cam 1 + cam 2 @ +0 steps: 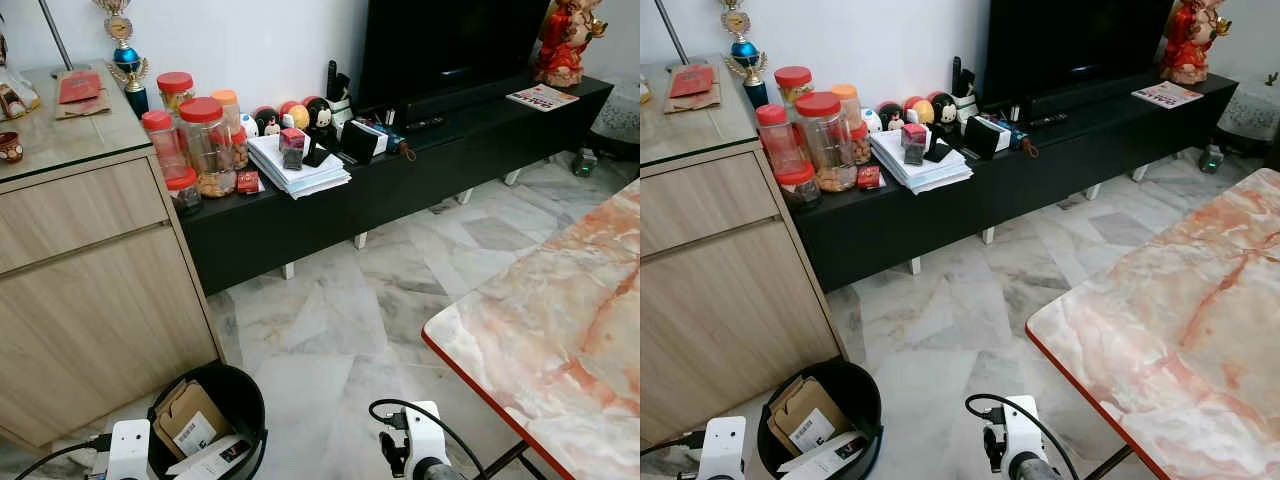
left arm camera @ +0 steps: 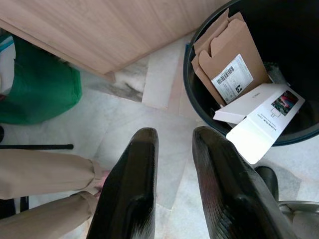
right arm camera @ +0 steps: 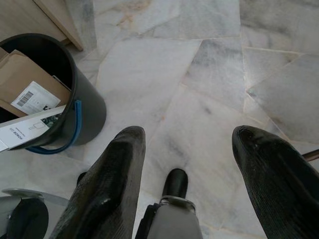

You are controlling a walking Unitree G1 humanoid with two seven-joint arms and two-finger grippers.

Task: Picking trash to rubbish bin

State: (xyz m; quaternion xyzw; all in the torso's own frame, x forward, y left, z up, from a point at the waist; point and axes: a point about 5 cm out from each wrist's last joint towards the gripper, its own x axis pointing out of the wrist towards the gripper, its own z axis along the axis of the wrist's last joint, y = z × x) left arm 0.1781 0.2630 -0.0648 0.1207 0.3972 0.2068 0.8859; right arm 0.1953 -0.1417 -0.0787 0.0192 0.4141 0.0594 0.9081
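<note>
With both end effectors empty, the left end effector (image 2: 172, 186) narrow and the right end effector (image 3: 199, 172) wide beside the bin (image 1: 245, 400) holding a cardboard box (image 1: 190, 420), it seemed wise to scan beyond it for trash.

A black bin (image 1: 245, 400) is sitting on the marble floor (image 1: 330, 310) beside a wooden cabinet (image 1: 90, 290), holding a brown carton (image 1: 190, 415) and a white box (image 1: 212, 458).

Marble floor (image 1: 330, 330) carries black bin (image 1: 245, 405) at 7 o'clock, wooden cabinet (image 1: 90, 290) at 9, low black TV bench (image 1: 400, 170) at 12.
</note>
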